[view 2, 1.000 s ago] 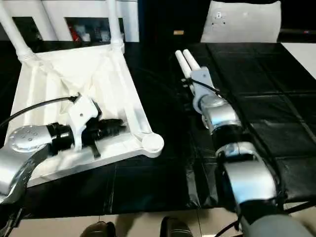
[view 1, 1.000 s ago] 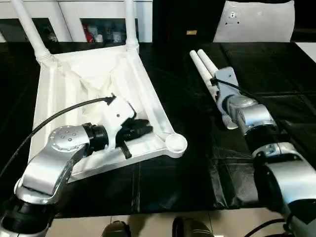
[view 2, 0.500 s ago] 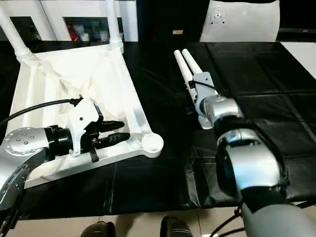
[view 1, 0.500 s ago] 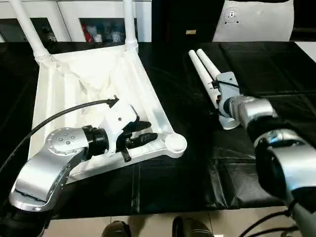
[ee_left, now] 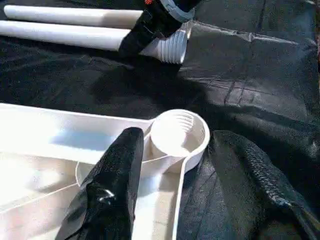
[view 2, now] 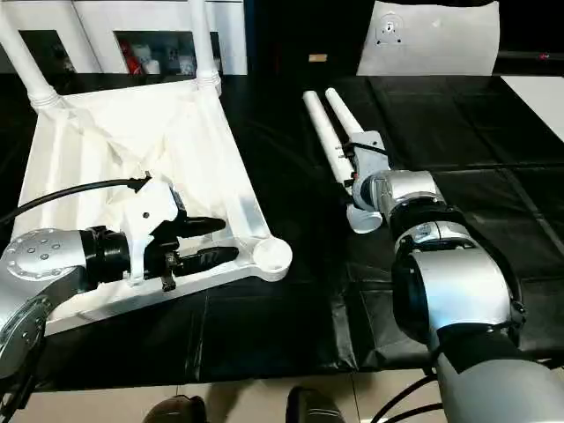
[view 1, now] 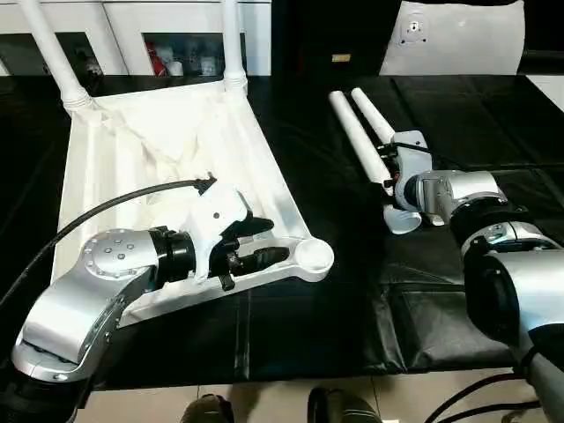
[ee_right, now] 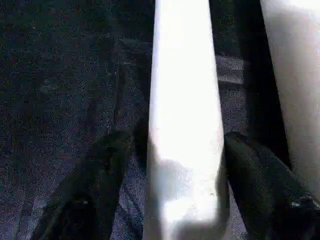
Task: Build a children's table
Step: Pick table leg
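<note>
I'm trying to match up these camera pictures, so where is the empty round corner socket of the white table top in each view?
Left eye view: empty corner socket, lower middle, just past the left gripper.
Right eye view: same socket, slightly left of centre.
Left wrist view: socket at centre, between the two black fingers.
Right wrist view: not in it.
Shared landmark: the two loose white legs on the black cloth.

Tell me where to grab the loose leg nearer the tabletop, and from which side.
Grip the loose leg on its thick part, just above the ribbed end nearest the robot. It lies flat on the black cover, so come from above with one finger on each side; the right gripper already straddles it there. The second leg lies close alongside.
</note>
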